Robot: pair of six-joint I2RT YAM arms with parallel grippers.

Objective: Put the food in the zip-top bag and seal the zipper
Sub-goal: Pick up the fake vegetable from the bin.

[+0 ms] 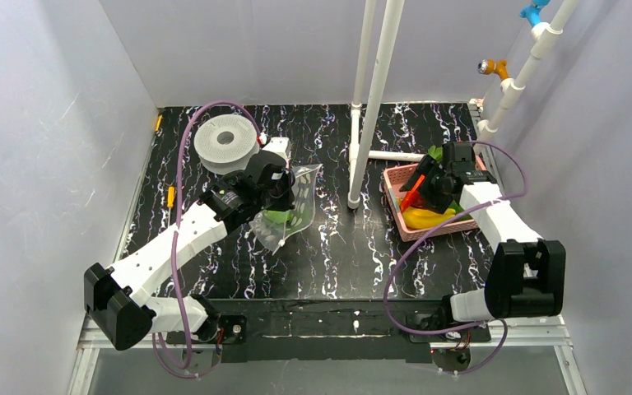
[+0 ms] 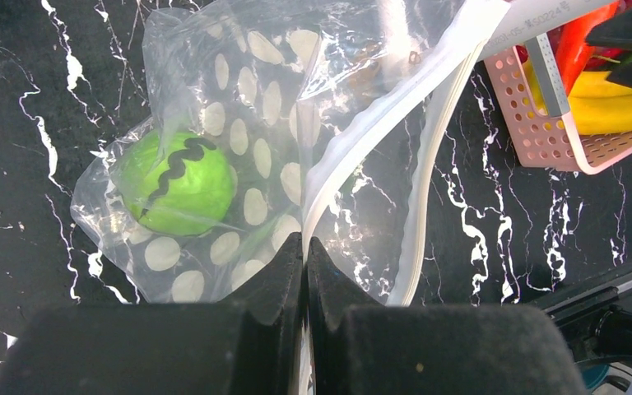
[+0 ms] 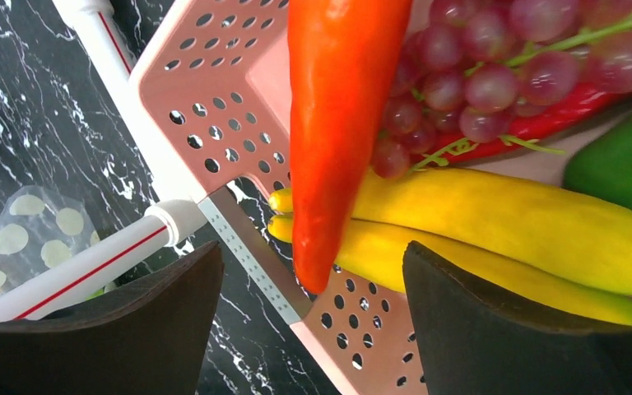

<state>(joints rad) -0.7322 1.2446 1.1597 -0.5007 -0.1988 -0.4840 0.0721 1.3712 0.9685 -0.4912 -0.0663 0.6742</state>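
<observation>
**Bag pinched, pepper straddled: hazards of the pick**

The zip-top bag (image 2: 239,123), held up over the left-centre of the desk (image 1: 329,247) with one green food piece (image 2: 179,185) inside, is pinched at its mouth edge, by the zipper (image 2: 362,123), in the closed left fingers (image 2: 292,276). The right fingers (image 3: 173,313) are spread wide on either side of a red pepper (image 3: 337,123) over the pink basket (image 3: 206,99) at the right edge; nothing is gripped. The tapered, glossy pepper may be squeezed out on closing. The floppy mouth, held at one point only, may sag shut.

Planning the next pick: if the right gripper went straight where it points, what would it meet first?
Probably the red-orange pepper, centred ahead of the open right gripper, over the bananas in the pink basket; depth is unclear.
</observation>
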